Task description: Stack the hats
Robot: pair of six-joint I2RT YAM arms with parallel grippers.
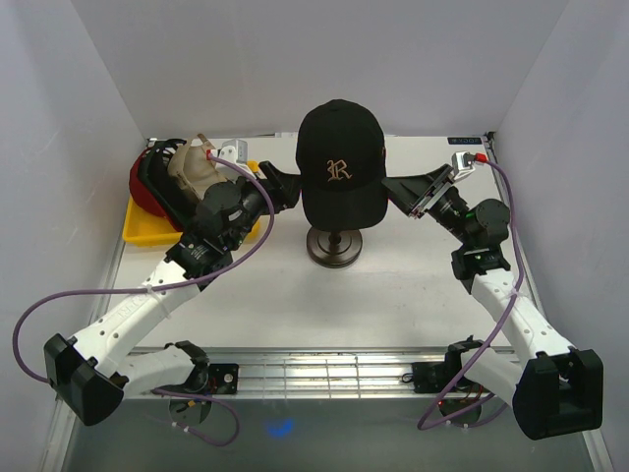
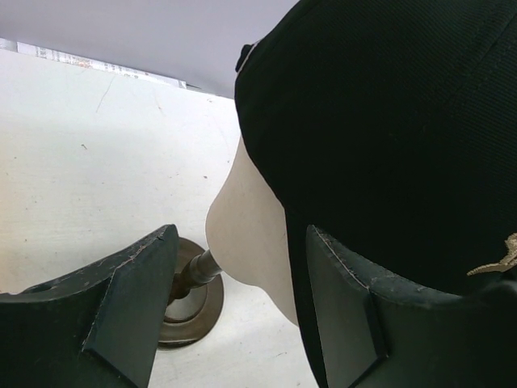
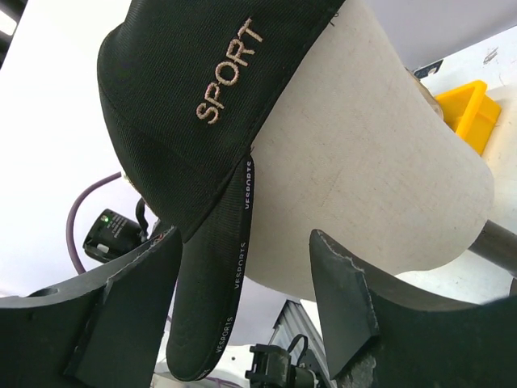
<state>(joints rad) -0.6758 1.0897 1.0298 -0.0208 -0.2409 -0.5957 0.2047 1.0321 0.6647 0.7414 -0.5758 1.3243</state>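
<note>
The left gripper point(image 1: 291, 187) and right gripper point(image 1: 394, 189) stand open, flanking the black cap point(image 1: 340, 162) on the head point(image 3: 363, 162) midway between the side edges

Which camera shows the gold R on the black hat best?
The top camera: the gold R faces it on the black hat. The left wrist camera catches only a gold scrap at the picture's edge. The right wrist camera sees the hat's side, reading SPORT, no R.

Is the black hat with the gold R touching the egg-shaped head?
Touching. The right wrist view shows the black hat pulled down over the beige head, its edge lying flat against the surface with no gap.
</note>
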